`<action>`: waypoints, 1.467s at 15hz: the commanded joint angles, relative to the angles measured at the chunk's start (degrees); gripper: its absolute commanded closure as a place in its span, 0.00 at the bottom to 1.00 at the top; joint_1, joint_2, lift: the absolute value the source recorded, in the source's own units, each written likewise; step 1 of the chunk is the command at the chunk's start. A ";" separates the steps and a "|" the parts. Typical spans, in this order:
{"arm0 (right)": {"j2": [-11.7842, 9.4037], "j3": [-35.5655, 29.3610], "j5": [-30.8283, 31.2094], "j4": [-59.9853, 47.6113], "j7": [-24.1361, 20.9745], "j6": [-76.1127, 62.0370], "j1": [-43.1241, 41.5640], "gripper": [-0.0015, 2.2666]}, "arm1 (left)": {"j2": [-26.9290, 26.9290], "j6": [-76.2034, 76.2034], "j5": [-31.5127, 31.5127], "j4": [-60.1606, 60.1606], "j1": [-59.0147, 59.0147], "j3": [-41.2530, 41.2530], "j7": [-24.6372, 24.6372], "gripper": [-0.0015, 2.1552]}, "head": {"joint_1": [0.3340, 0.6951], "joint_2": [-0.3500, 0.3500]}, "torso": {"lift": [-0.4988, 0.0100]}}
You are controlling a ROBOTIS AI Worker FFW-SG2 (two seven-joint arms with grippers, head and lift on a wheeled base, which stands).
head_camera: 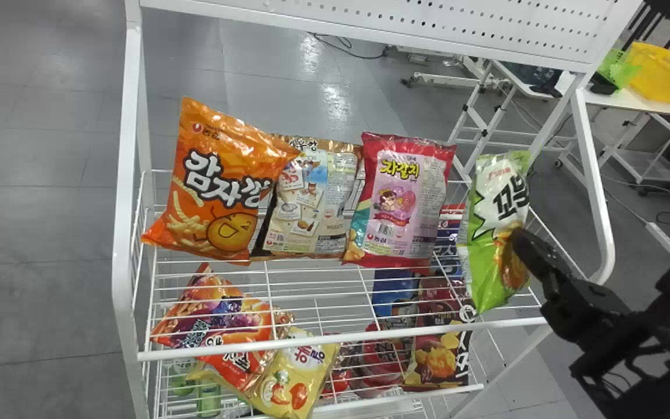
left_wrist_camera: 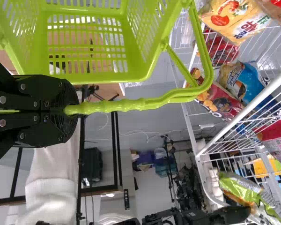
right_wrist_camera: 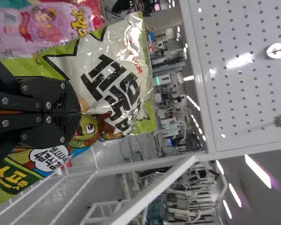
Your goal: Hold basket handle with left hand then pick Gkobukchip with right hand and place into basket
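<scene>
While your left end effector [left_wrist_camera: 68,110] is clenched around the ribbed handle [left_wrist_camera: 131,104] of the lime-green basket [left_wrist_camera: 107,78], your right end effector [head_camera: 522,240] has the Gkobukchip [head_camera: 495,203] pinched between its closed fingers. You have that green and white bag by one side edge, its printed front turned toward the head camera. It stands roughly upright, leaning a little, at the right end of the upper level of the white wire rack [head_camera: 341,339]. From these views you cannot tell whether its bottom edge touches the wires. The basket is outside the rack, near it, and the Gkobukchip is apart from it.

On the same level, to the left of your bag, you have three others in a row: the pink and red bag [head_camera: 405,203] nearest, then the tan and blue bag [head_camera: 312,203], then the orange bag [head_camera: 227,174] at the far left, overlapping its neighbor's edge in the head view. Lower down lie an orange and purple bag [head_camera: 224,326], a yellow bag [head_camera: 294,378] and a dark brown bag [head_camera: 439,364]. Above the upper level runs a white perforated panel [head_camera: 428,23]. Behind, on the right, a yellow basket [head_camera: 660,70] sits on a white table [head_camera: 666,107].
</scene>
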 commanded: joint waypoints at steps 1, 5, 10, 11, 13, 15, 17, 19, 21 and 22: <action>0.65 -0.46 -1.16 -4.54 0.75 9.14 2.58 0.76 | -0.15 0.07 -0.08 0.66 0.08 0.11 -0.19 0.80 | 1.00 0.00 | 0.92; 0.57 -1.95 -2.92 -9.37 4.09 28.30 3.72 0.83 | -0.15 0.07 -0.08 0.66 0.08 0.11 -0.37 0.80 | 1.00 0.00 | 0.92; 0.21 -6.09 -9.07 -11.57 9.01 49.04 3.90 0.86 | -0.15 0.07 -0.17 0.83 -0.01 0.46 -0.37 0.80 | 1.00 0.00 | 0.92; -0.14 -6.96 -10.48 -11.66 9.45 51.68 3.90 0.86 | -0.15 0.07 -0.61 0.92 -0.10 0.38 -0.37 0.80 | 1.00 0.00 | 0.92; -1.02 -8.81 -13.82 -11.83 10.24 59.42 3.63 0.86 | -0.15 0.07 -0.87 1.09 -0.18 0.46 -0.37 0.80 | 1.00 0.00 | 0.92; -1.54 -9.87 -16.72 -12.89 10.59 64.10 3.54 0.86 | -0.15 0.07 -0.87 1.18 -0.18 0.46 -0.37 0.80 | 1.00 0.00 | 0.92; -1.72 -9.87 -19.01 -13.24 10.59 64.10 3.72 0.86 | -0.15 0.07 -0.96 1.27 -0.18 0.38 -0.37 0.80 | 1.00 0.00 | 0.92; -1.72 -9.25 -19.36 -13.33 10.51 64.10 3.72 0.86 | -0.15 0.07 -1.05 1.45 -0.27 0.38 -0.45 0.80 | 1.00 0.00 | 0.92; -1.81 -7.84 -19.36 -13.33 10.15 64.10 3.72 0.86 | -0.15 0.07 -1.05 1.36 -0.45 0.38 -0.72 0.80 | 1.00 0.00 | 0.92; -1.98 -6.88 -19.27 -13.41 9.98 64.10 3.72 0.86 | -0.15 0.07 -1.05 1.27 -0.45 0.29 -0.72 0.80 | 1.00 0.00 | 0.92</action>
